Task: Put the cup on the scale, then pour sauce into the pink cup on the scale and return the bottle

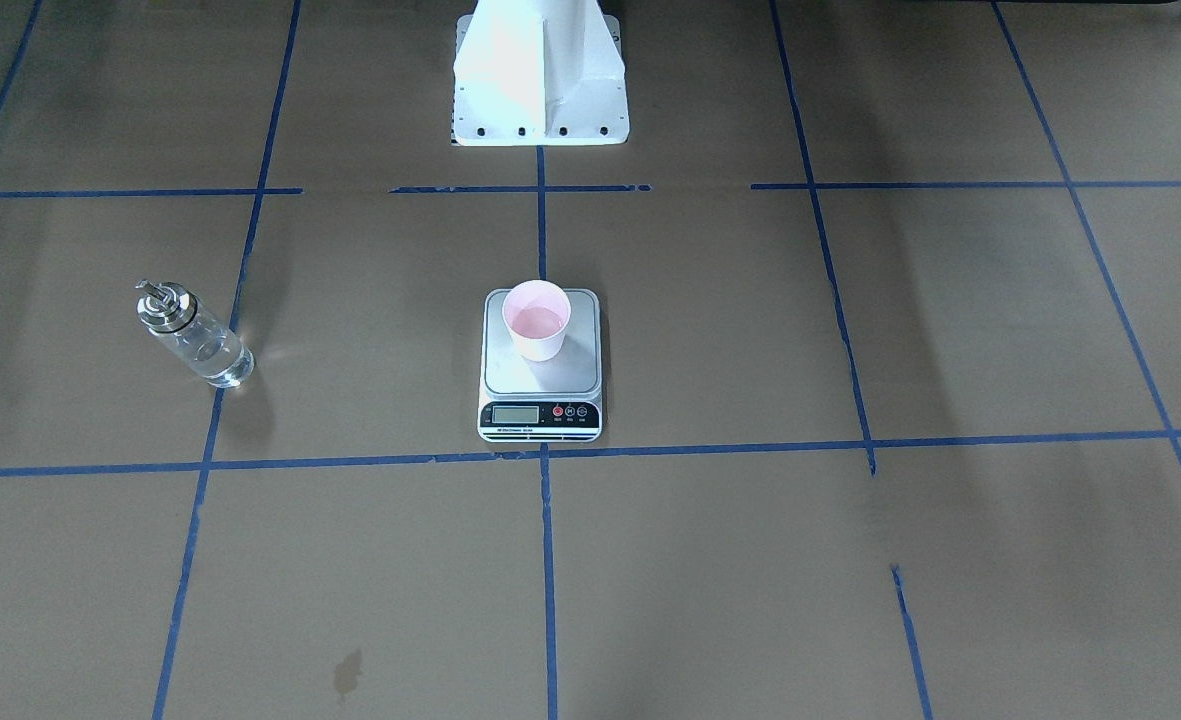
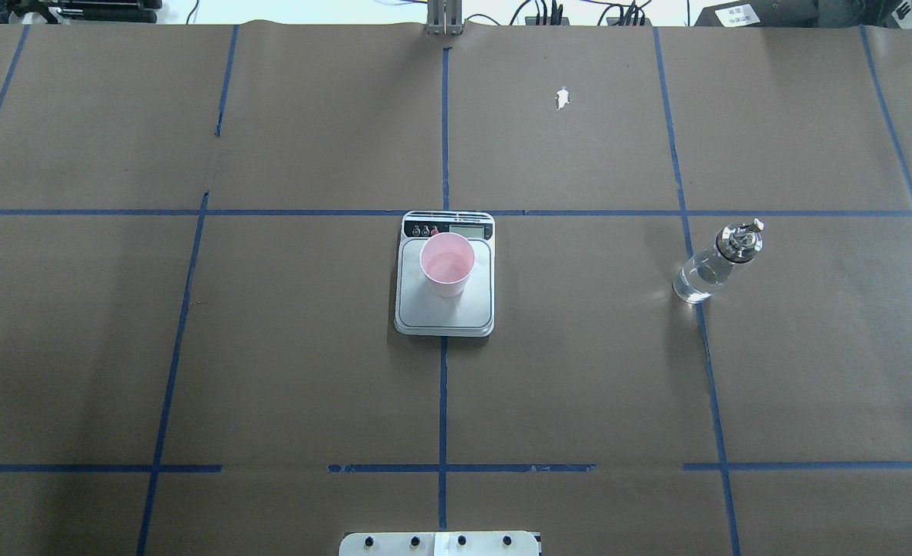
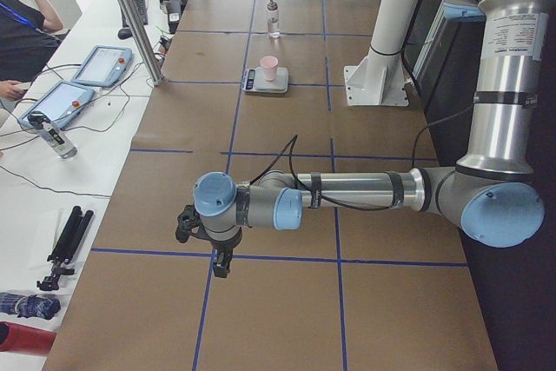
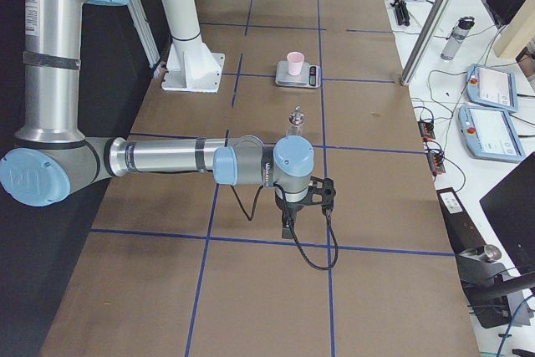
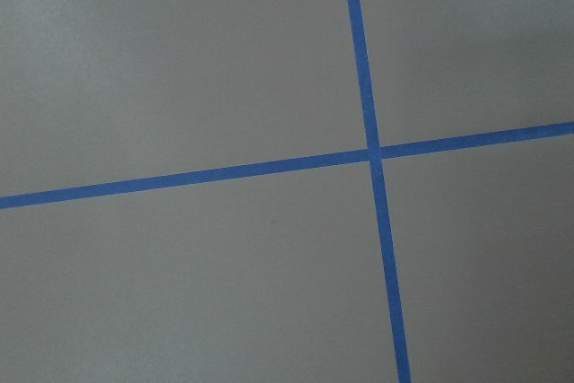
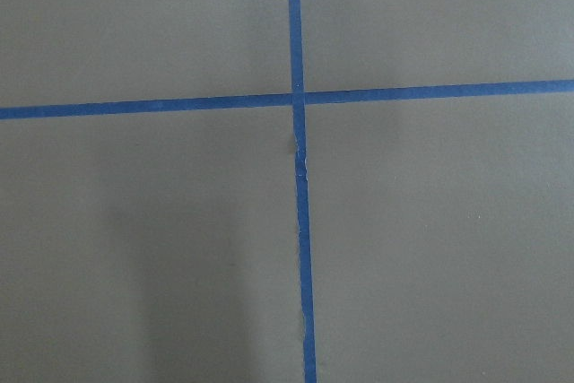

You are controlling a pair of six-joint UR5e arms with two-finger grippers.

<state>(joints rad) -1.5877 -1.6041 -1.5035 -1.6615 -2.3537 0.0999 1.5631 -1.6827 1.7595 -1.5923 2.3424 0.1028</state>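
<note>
1. Front and overhead cameras look steeply down at the scale [image 1: 540,378] from opposite sides, sharing it centrally.
2. 2 side cameras face the scale from far table [image 3: 278,145] ends.
3. 2 wrist cameras look closely down on tape [image 5: 366,87].

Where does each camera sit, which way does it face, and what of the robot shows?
Front-facing: across the table, facing the robot base; cup on scale, bottle.
Overhead: behind the robot, looking forward; base edge.
Exterior left: table's left end; left arm, left pincer.
Exterior right: right end; right arm, right pincer.
Wrists: down at blue tape; no pincer.
Shared: every exterior view shows the cup.
</note>
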